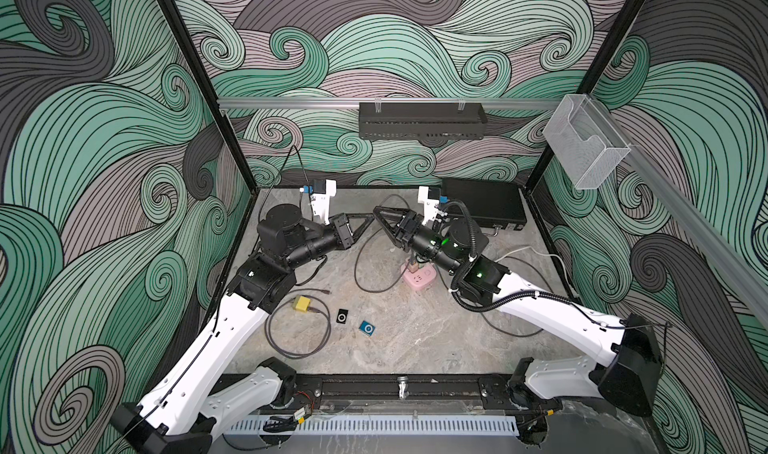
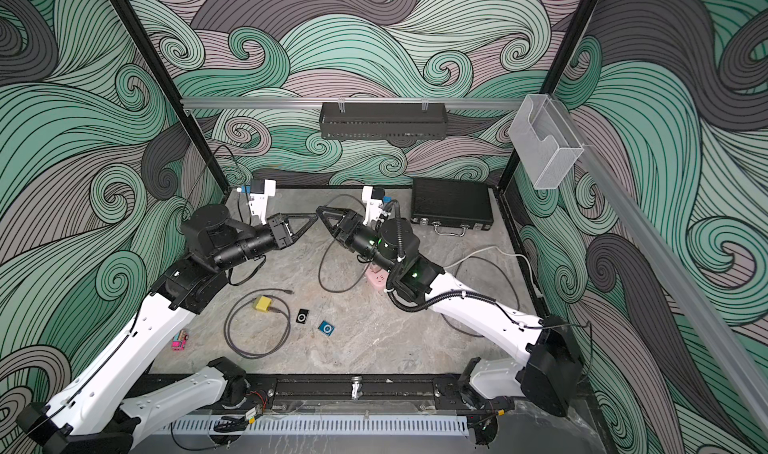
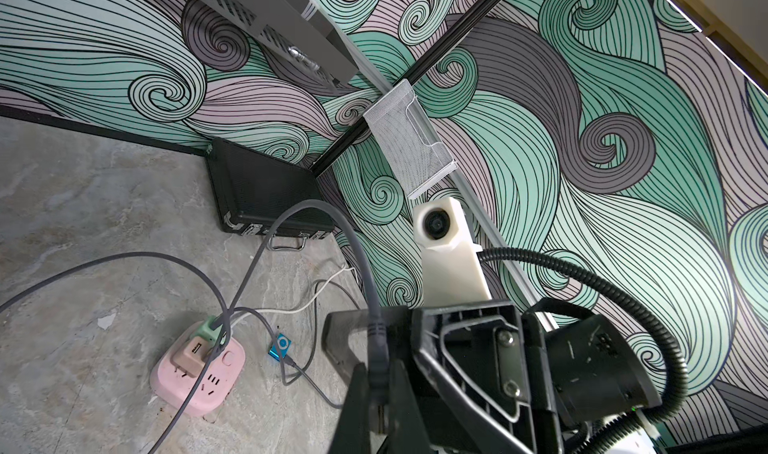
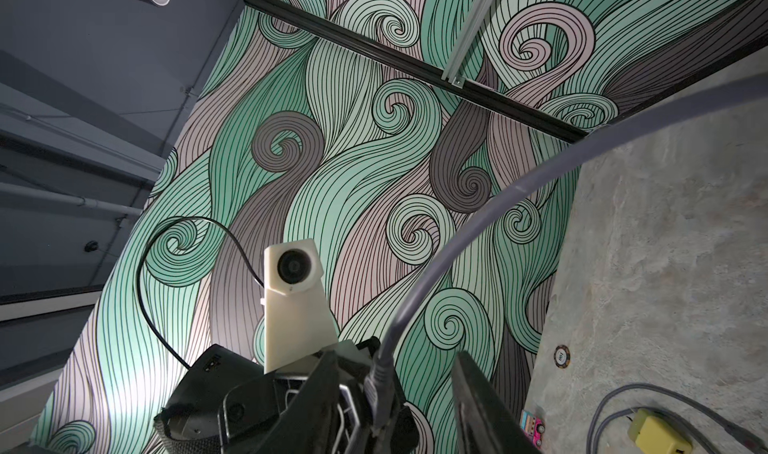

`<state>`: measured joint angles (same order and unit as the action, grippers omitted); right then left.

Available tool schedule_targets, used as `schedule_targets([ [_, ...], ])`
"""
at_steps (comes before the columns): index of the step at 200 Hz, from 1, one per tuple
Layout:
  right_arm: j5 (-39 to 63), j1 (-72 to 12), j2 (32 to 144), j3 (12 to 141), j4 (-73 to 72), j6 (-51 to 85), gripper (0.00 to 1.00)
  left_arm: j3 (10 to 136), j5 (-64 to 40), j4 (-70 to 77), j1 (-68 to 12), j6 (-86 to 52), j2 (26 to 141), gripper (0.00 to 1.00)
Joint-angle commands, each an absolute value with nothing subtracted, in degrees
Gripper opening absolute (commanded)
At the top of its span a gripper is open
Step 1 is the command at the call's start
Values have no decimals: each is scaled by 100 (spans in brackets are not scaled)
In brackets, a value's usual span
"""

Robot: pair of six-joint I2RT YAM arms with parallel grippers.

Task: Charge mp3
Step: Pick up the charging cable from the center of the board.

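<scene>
Two claws are hovering tip to tip over the table (image 1: 415,340), far middle: your left claw (image 3: 378,383) is clamping the grey cable (image 3: 361,273), and your right claw (image 4: 395,373) is gaping around it. The black player (image 1: 342,317) and blue player (image 1: 367,328) are lying near, centre-left.

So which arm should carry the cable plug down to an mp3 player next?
Left. The left hand is shut on the grey cable plug, while the right hand stands open. The black mp3 player and blue mp3 player lie nearer the left arm's side.
</scene>
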<state>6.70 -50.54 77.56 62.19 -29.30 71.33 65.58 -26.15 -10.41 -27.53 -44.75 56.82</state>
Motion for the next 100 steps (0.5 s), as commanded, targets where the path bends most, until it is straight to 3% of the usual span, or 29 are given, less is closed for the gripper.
schedule_targets([
  [1,836,-5027,7951,6210,-3512,7419,46,6725,-2829,-844,-2763,-4535,5713,6],
  [64,733,-4992,7956,6082,-3718,7445,21,6614,-2848,-846,-2771,-4570,5669,6],
  [100,808,-4986,8039,6108,-3754,7467,16,6623,-2849,-713,-2772,-4712,5754,6],
])
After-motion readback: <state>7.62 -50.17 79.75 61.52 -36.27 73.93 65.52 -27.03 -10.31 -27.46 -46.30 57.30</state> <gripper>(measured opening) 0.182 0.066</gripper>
